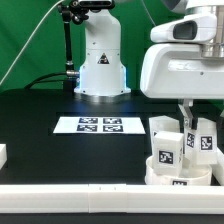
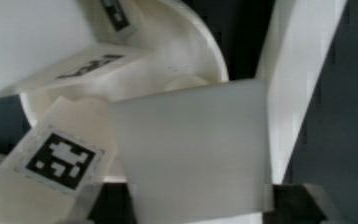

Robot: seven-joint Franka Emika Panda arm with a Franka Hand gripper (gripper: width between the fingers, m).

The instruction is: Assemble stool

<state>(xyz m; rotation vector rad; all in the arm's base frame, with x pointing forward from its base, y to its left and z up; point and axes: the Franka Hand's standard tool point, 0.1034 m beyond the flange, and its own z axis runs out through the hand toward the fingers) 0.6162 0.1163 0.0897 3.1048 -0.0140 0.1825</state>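
The round seat (image 1: 180, 170) sits on the black tabletop (image 1: 60, 155) at the exterior view's right, against the border rail (image 1: 100, 197). Several legs stand on it, seemingly for fastening. The fingers (image 1: 186, 120) reach beside it; they are partly open.

**A robotics lab bench, set up for tracking**

I work in a robotics lab, not a home or a shop. My white base (image 1: 100, 68) is bolted to a black table (image 1: 40, 125), and just in front of that base the marker board (image 1: 100, 125) lies flat with its square tags. Behind the base hangs a green backdrop (image 1: 30, 40), and beside it stands a black camera stand (image 1: 68, 40) with cables trailing down. A white border rail (image 1: 70, 203) edges the table on the side farthest from the base.
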